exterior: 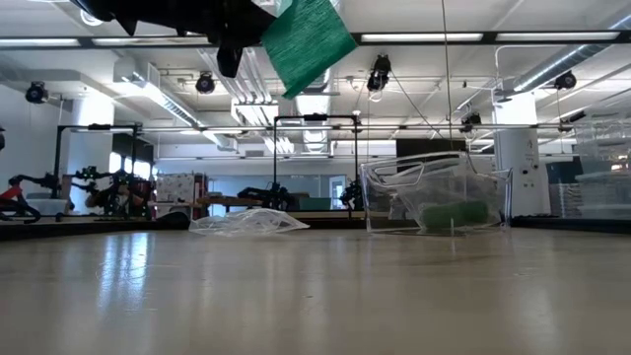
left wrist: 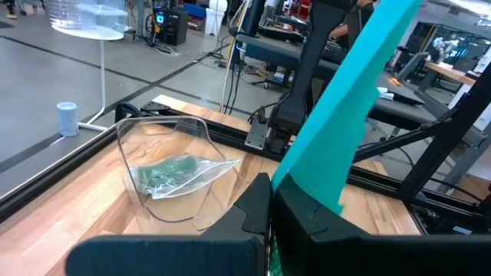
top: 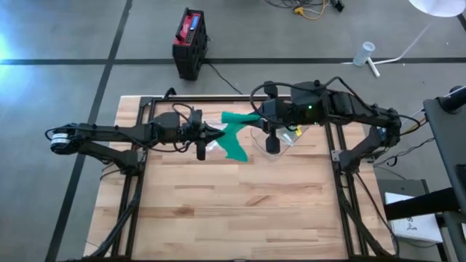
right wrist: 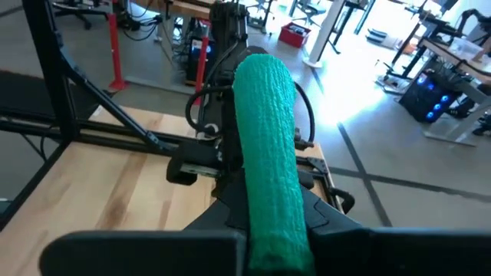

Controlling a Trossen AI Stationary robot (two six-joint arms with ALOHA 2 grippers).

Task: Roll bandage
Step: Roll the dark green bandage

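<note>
In the upper middle of the high view, above the far part of the wooden worktop point(top: 240, 204), the two arms meet over a strip of green bandage point(top: 234, 140) that hangs between them clear of the wood. The left gripper point(top: 216, 135) comes in from the left of the frame and its jaws are clamped shut on one end of the strip; in the left wrist view the bandage point(left wrist: 349, 107) rises taut and slanted from between the dark fingers point(left wrist: 257, 211) toward the upper right of the frame. The right gripper point(top: 261, 116) comes in from the right, its jaws nearly closed on the other end, where the right wrist view shows the bandage point(right wrist: 268, 146) gathered into a thick, ribbed roll standing up from the fingers. Holding the cloth stretched between two grips most likely keeps it flat and under tension, so that each turn lies snug on the roll instead of bunching. In the low view the bandage point(exterior: 308, 39) shows at the top of the frame, well above the worktop. Just below the right gripper in the high view sits a clear plastic container point(top: 280, 142), and the left wrist view shows a clear bag point(left wrist: 173, 172) with something green inside it. A crumpled clear wrapper point(exterior: 246, 222) lies on the worktop to the left of the container in the low view. Rolling looks partly done, with a length of strip left loose.
</note>
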